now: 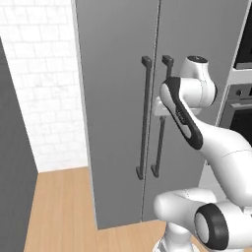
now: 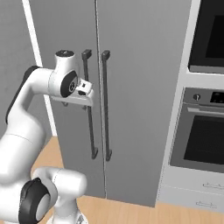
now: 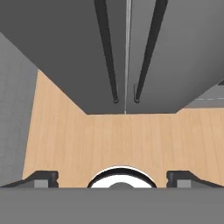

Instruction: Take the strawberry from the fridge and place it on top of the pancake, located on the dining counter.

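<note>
Grey fridge (image 1: 123, 98) stands closed before me, both doors shut, two dark bar handles (image 2: 105, 105) side by side. I see my gripper (image 3: 112, 179) spread wide and holding nothing (fingertips far apart), looking down along the handles toward the wooden floor (image 3: 122, 140).

White brick wall (image 1: 44, 88), light wooden floor (image 1: 59, 211), built-in ovens (image 2: 205, 131) at right.
</note>
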Controlling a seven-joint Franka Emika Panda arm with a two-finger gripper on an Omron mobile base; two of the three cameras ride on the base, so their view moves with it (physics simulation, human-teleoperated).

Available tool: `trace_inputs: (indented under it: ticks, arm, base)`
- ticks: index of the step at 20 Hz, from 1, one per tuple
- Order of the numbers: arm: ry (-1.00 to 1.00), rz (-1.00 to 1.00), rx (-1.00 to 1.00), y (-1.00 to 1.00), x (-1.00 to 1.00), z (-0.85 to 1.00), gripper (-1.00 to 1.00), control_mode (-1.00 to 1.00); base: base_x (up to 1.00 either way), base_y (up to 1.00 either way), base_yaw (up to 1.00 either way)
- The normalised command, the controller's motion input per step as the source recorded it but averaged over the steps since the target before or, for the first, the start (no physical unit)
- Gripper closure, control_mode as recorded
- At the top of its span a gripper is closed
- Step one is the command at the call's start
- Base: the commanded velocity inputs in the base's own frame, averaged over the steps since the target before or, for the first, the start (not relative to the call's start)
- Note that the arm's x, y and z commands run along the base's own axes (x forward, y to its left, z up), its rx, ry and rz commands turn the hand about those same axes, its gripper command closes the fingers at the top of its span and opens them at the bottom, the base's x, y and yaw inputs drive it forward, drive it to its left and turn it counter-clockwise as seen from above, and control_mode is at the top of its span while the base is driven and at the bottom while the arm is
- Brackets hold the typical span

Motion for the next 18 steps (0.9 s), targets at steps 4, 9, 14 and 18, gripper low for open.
trace_inputs:
  ticks: [4, 9, 14, 18]
  arm:
    - [0.00, 0.00, 0.00, 0.00, 0.00, 0.00, -1.00, 1.00]
    - [0.00, 0.00, 0.00, 0.00, 0.00, 0.00, -1.00, 1.00]
    - [0.00, 0.00, 0.00, 0.00, 0.00, 0.00, -1.00, 1.00]
    - [-0.21, 0.00, 0.00, -0.26, 0.12, -0.17, -1.00, -1.00]
  base:
    - [-0.56, 0.00, -0.03]
    - [-0.61, -0.26, 0.00]
    - [-0.42, -0.27, 0.00]
    - [-0.05, -0.07, 0.00]
